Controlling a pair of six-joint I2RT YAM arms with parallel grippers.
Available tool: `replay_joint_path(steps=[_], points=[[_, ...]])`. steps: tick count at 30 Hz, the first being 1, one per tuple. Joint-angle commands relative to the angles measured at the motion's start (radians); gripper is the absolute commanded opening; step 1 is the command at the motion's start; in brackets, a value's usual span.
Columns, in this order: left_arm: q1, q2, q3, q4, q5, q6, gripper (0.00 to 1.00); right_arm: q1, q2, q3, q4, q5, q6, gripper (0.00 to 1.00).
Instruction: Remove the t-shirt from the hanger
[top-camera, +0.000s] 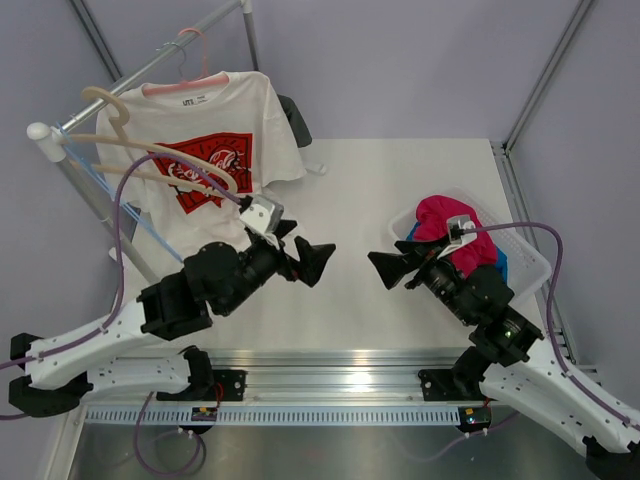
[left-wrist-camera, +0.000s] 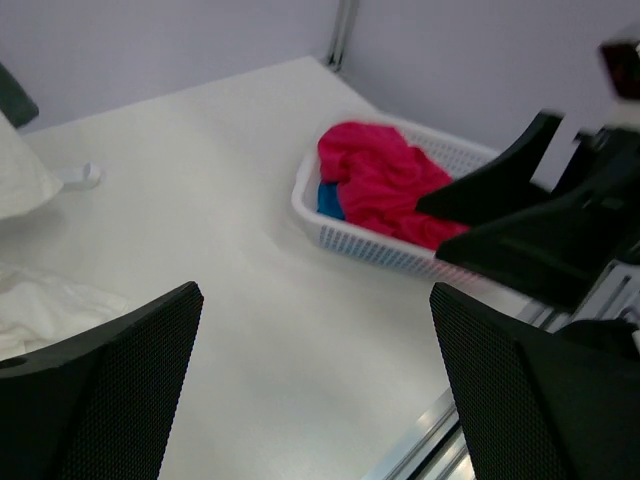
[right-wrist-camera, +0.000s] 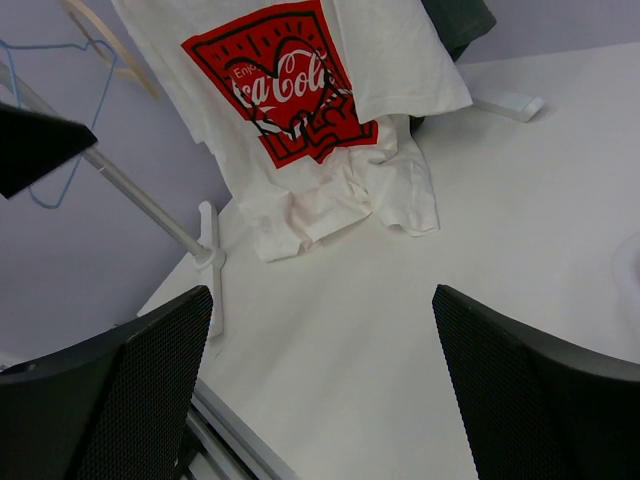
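T-shirt (top-camera: 215, 140): on hanger (top-camera: 186, 84), beyond-left of L gripper (top-camera: 320, 264); long axis collar-to-hem, hem down. L gripper, R gripper (top-camera: 380, 270): wide, empty. Hem bunched on table (right-wrist-camera: 520, 250): both wrist views. Hanger hook: top view only.

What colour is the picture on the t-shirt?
The graphic is red with white lettering; right wrist view.

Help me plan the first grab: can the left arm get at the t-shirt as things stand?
Probably yes. The left gripper is open, and bare table lies between it and the t-shirt's bunched hem; beige hangers and a blue one hang close by.
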Motion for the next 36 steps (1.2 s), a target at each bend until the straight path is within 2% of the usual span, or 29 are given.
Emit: replay_joint_path(steps=[1,4,5,7,8,10,11,15,17,19,24,31,36], points=[[-0.006,0.045,0.196,-0.011,0.051,-0.02,0.99,0.009,-0.033,-0.004,0.062,-0.022,-0.051,0.99],[-0.004,0.138,0.321,-0.06,0.019,0.041,0.99,0.009,-0.022,0.002,0.039,0.018,-0.06,0.99],[-0.004,0.168,0.408,-0.105,-0.058,0.061,0.99,0.009,-0.016,0.008,0.034,0.03,-0.063,0.99],[-0.006,0.246,0.482,-0.138,-0.158,0.119,0.99,0.009,0.0,0.01,0.028,0.064,-0.071,0.99],[-0.006,0.264,0.536,-0.144,-0.258,0.144,0.99,0.009,0.003,0.01,0.027,0.07,-0.071,0.99],[-0.001,0.312,0.574,-0.129,-0.362,0.219,0.99,0.009,0.01,0.008,0.03,0.065,-0.065,0.99],[0.003,0.324,0.591,-0.082,-0.45,0.253,0.99,0.009,0.009,0.008,0.033,0.058,-0.06,1.0],[0.028,0.372,0.555,0.142,-0.603,0.498,0.99,0.009,0.003,0.004,0.048,0.009,-0.046,0.99],[0.052,0.416,0.561,0.201,-0.662,0.537,0.99,0.009,0.001,0.013,0.036,0.004,-0.045,0.99],[0.077,0.444,0.602,0.184,-0.68,0.503,0.99,0.009,-0.003,0.016,0.027,0.001,-0.043,0.99],[0.221,0.51,0.685,0.106,-0.69,0.33,0.97,0.009,-0.008,0.017,0.011,-0.004,-0.037,0.99],[0.394,0.636,0.84,0.104,-0.6,0.324,0.96,0.009,-0.016,0.047,-0.05,-0.022,-0.038,1.0],[0.465,0.715,0.916,0.103,-0.585,0.348,0.93,0.008,-0.037,0.037,-0.05,-0.059,-0.009,1.0]])
